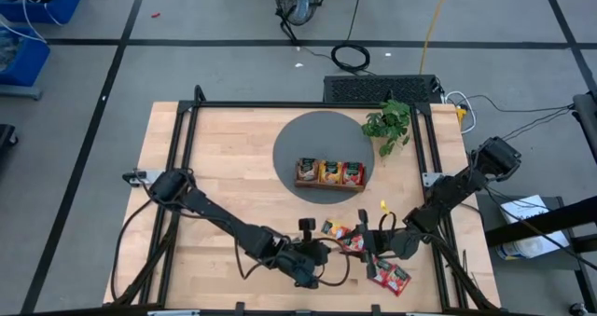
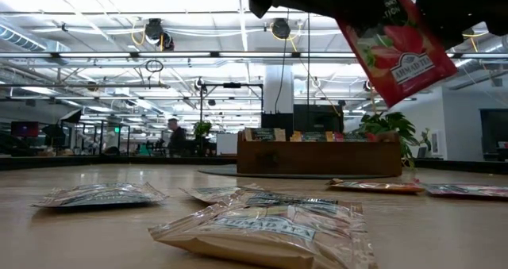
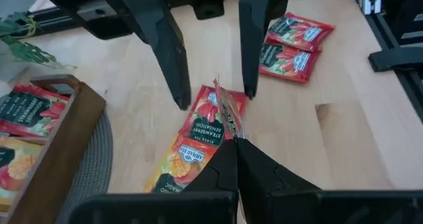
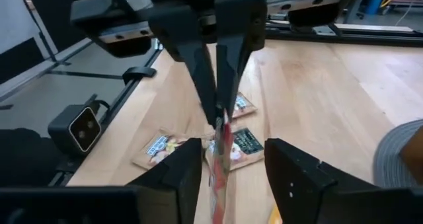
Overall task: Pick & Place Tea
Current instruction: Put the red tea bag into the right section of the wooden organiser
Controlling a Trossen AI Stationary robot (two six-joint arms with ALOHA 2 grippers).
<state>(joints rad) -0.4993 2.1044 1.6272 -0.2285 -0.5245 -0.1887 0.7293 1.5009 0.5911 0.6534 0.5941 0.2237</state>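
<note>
My left gripper [image 3: 235, 142] is shut on a red tea sachet [image 3: 227, 112], seen edge-on and lifted above the table's near right part; in the low view the sachet [image 2: 397, 51] hangs tilted. My right gripper [image 4: 231, 148] stands open, one finger on either side of this sachet [image 4: 221, 154], touching nothing. More tea sachets lie flat on the wood: a red and an orange one [image 3: 198, 141] below the held one, and two red ones [image 3: 291, 45] farther off. Others stand in the wooden tray [image 1: 329, 174]. My left gripper pinches one edge of the red sachet [image 4: 219, 121] between its two fingertips, coming at it slanting down from the table's left. The sachet reaches on past the fingertips, downward and edge-on to both wrist cameras, lifted clear of the table and of the sachets under it.
The tray sits on a grey round mat [image 1: 298, 134] at the table's middle far part, with a green plant [image 1: 387, 125] at its right. Loose sachets [image 2: 262, 229] lie near the table's front edge. Black frame rails [image 1: 187, 167] run along the table's sides.
</note>
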